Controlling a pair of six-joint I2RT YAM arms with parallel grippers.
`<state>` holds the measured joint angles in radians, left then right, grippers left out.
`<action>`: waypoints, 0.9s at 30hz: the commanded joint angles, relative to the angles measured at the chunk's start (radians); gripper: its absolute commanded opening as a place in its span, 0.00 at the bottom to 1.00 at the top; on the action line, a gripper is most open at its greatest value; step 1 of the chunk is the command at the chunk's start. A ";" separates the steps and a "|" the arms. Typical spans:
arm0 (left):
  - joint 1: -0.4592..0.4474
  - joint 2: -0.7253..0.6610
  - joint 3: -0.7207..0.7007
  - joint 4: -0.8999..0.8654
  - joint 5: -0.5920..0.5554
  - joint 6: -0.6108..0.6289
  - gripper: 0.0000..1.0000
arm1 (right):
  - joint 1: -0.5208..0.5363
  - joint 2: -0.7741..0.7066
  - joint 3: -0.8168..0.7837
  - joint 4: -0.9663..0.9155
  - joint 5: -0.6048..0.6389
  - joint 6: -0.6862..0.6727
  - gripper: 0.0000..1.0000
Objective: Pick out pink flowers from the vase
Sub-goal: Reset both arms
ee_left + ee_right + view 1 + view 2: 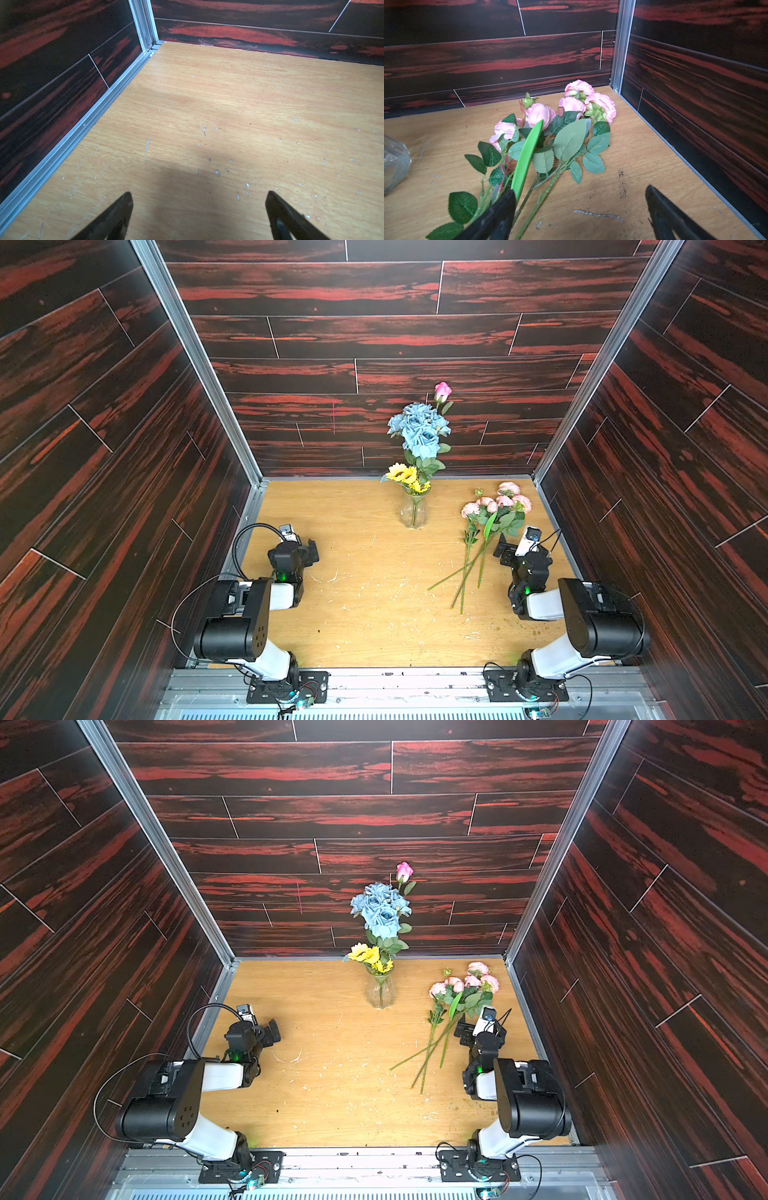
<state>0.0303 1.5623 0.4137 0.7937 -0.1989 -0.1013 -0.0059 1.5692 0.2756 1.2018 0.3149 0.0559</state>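
The clear glass vase (413, 511) (380, 991) stands at the back middle of the wooden table. One pink rosebud (443, 390) (404, 870) on a tall stem rises out of it. Several pink flowers (498, 506) (465, 986) (571, 104) lie flat at the back right, stems pointing toward the front. My right gripper (503, 549) (463, 1029) (580, 190) is open beside their stems, holding nothing. One of its fingers overlaps the stems in the right wrist view. My left gripper (311, 549) (274, 1031) (199, 194) is open over bare table at the left.
Light-blue roses (419, 427) and small yellow sunflowers (403, 475) also stand in the vase. Dark wood-pattern walls close in the table on three sides. The vase's edge (394, 162) shows in the right wrist view. Small crumbs and scratches dot the tabletop (374, 593).
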 commanded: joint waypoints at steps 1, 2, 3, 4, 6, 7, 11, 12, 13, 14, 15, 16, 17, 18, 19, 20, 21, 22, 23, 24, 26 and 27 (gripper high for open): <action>-0.004 -0.027 0.013 0.015 -0.013 0.008 1.00 | -0.003 0.002 0.004 0.015 -0.006 0.007 0.99; -0.004 -0.027 0.011 0.015 -0.014 0.008 1.00 | -0.003 0.002 0.004 0.015 -0.005 0.007 0.99; -0.004 -0.027 0.013 0.014 -0.013 0.008 1.00 | -0.003 0.003 0.004 0.016 -0.005 0.007 0.99; -0.004 -0.026 0.012 0.014 -0.013 0.008 1.00 | -0.003 0.003 0.004 0.016 -0.005 0.006 0.99; -0.004 -0.025 0.013 0.012 -0.013 0.008 1.00 | -0.002 0.003 0.005 0.013 -0.005 0.007 0.99; -0.004 -0.025 0.013 0.013 -0.013 0.008 1.00 | -0.002 0.003 0.005 0.014 -0.006 0.007 0.99; -0.004 -0.026 0.013 0.013 -0.013 0.008 1.00 | -0.003 0.005 0.010 0.007 -0.006 0.007 0.99; -0.004 -0.026 0.013 0.013 -0.013 0.008 1.00 | -0.002 0.005 0.010 0.005 -0.007 0.006 0.99; -0.004 -0.025 0.013 0.013 -0.013 0.008 1.00 | -0.003 0.006 0.011 0.003 -0.007 0.007 0.99; -0.004 -0.025 0.014 0.013 -0.013 0.008 1.00 | -0.002 0.006 0.013 0.002 -0.006 0.007 0.99; -0.004 -0.024 0.014 0.012 -0.013 0.008 1.00 | -0.002 0.006 0.013 0.000 -0.008 0.007 0.99; -0.004 -0.024 0.014 0.011 -0.013 0.009 1.00 | -0.002 0.006 0.013 0.000 -0.008 0.007 0.99; -0.004 -0.024 0.014 0.011 -0.013 0.008 1.00 | -0.002 0.006 0.013 0.000 -0.008 0.007 0.99; -0.004 -0.024 0.014 0.011 -0.013 0.008 1.00 | -0.002 0.006 0.013 0.000 -0.008 0.007 0.99; -0.005 -0.025 0.014 0.011 -0.013 0.009 1.00 | -0.002 0.006 0.013 0.000 -0.007 0.007 0.99; -0.004 -0.024 0.014 0.012 -0.013 0.008 1.00 | -0.002 0.006 0.013 -0.001 -0.008 0.008 0.99; -0.004 -0.025 0.014 0.011 -0.014 0.008 1.00 | -0.002 0.006 0.013 0.000 -0.008 0.008 0.99; -0.004 -0.024 0.014 0.012 -0.013 0.008 1.00 | -0.003 0.006 0.013 0.000 -0.008 0.006 0.99; -0.004 -0.025 0.014 0.011 -0.013 0.008 1.00 | -0.003 0.006 0.013 0.000 -0.008 0.007 0.99; -0.004 -0.026 0.014 0.011 -0.014 0.008 1.00 | -0.002 0.006 0.013 0.000 -0.008 0.007 0.99; -0.004 -0.025 0.014 0.012 -0.013 0.008 1.00 | -0.002 0.005 0.011 0.003 -0.008 0.008 0.99; -0.003 -0.025 0.014 0.012 -0.013 0.008 1.00 | -0.002 0.004 0.009 0.006 -0.007 0.007 0.99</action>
